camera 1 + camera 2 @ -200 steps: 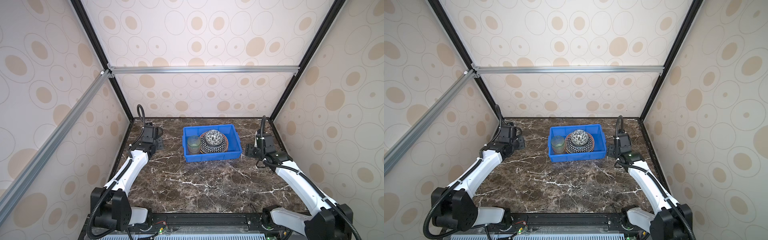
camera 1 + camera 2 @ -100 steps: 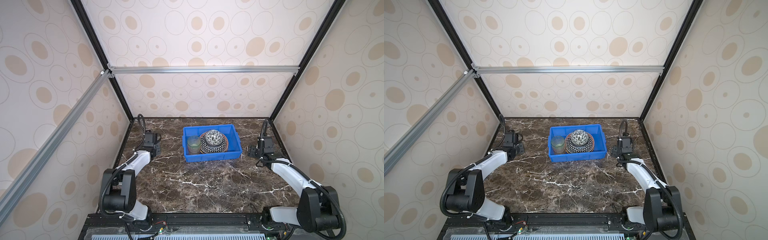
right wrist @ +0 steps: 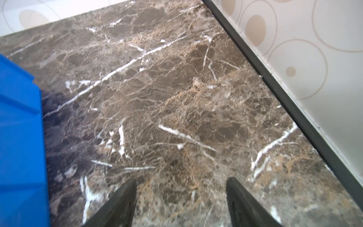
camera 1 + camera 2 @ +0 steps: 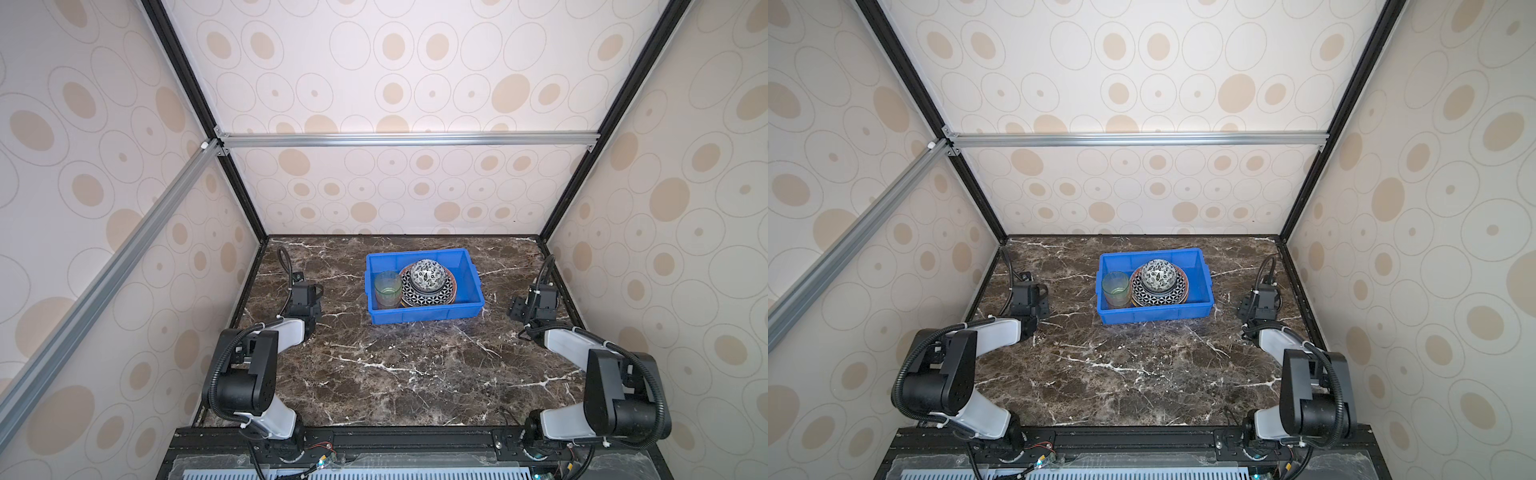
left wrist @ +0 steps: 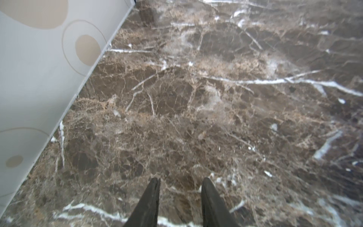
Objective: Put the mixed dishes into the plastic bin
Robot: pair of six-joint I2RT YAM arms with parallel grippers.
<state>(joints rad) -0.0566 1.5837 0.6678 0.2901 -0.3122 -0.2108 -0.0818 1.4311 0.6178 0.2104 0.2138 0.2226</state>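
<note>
A dark brown marbled tabletop (image 4: 395,374) fills the lower half of both top views, boxed in by walls (image 4: 104,208) papered with beige circles. Just below the centre of the frame sits the bright blue plastic bin (image 4: 424,316).

Inside the bin, at its left end, a see-through green cup (image 4: 387,289) stands upright. Right beside it lies a black-and-white plate (image 4: 417,297), stacked on an orange-rimmed plate (image 4: 454,286). A speckled black-and-white bowl (image 4: 428,273) rests on top of the stack. Whether the bowl is mouth up or mouth down I cannot tell.

The left hand (image 5: 180,179) is at the middle left of the frame in both top views, close to the side wall and well apart from the bin. Seen from its wrist camera, its two black fingers (image 5: 151,198) are parted by a modest gap. Only bare marble shows between them, and they grip nothing.

The right hand (image 3: 181,180) is at the middle right of the frame in both top views, near the opposite wall and a little way off the bin's right end. Its fingers (image 3: 117,204) are spread wide apart, with only marble between them and nothing held. The blue side of the bin shows at the edge of its wrist view.
</note>
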